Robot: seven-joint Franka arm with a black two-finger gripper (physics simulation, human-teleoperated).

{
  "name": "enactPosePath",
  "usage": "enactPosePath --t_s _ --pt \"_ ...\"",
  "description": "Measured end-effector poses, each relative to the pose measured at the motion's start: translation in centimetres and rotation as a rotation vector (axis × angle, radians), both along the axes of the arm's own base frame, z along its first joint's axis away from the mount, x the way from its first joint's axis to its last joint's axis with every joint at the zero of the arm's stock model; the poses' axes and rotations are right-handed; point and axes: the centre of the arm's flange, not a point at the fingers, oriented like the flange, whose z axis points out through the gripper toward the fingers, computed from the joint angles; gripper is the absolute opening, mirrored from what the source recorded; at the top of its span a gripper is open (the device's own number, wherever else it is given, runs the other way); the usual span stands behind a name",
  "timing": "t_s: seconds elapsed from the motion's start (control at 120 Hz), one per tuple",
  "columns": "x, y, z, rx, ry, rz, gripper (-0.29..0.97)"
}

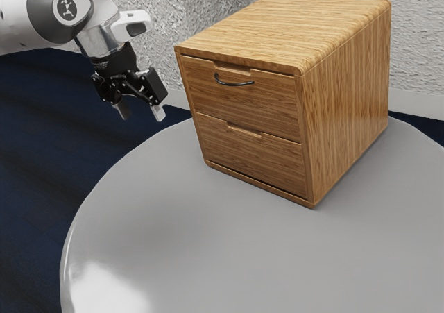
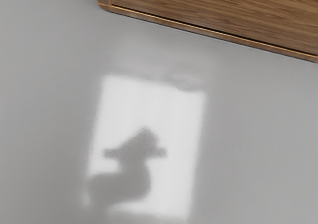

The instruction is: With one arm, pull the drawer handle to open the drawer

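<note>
Exterior view: at upper left, the black pincer [image 1: 141, 110] hangs empty with its fingers spread, well apart from the metal handle [image 1: 233, 82] on the wooden cabinet's [image 1: 340, 98] shut top drawer [image 1: 243, 99] at frame centre.

Wrist view: the cabinet's lower edge [image 2: 208, 30] is cropped by the frame. A blurred shadow [image 2: 131, 169] lies on the grey table [image 2: 49, 85].

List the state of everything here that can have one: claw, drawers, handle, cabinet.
Cabinet, upright on the grey table.
Top drawer, shut, front level with the frame.
Handle, on the top drawer's front, nothing touching it.
Lower drawer, shut.
Claw, open, holding nothing, in the air off the cabinet's front toward the exterior view's left, apart from it.
</note>
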Motion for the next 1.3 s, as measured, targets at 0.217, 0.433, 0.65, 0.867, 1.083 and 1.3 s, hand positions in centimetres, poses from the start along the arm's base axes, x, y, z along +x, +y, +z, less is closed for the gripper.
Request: enactPosePath --t_s 0.217,0.433,0.65,0.867,1.083,1.3 --pt "0.0 0.0 0.0 0.0 -0.001 -0.005 0.68" --pt "-1.2 -0.4 4.8 0.026 -0.097 -0.048 0.68" --pt "-11.2 -0.2 18.5 0.202 -0.353 -0.43 0.68" --pt "-10.6 3.9 16.2 0.287 -0.322 -0.743 0.68" --pt "-6.0 5.8 11.3 0.283 -0.313 -0.986 0.68" --pt "-2.1 -11.8 10.2 0.373 -0.378 -1.485 0.68"
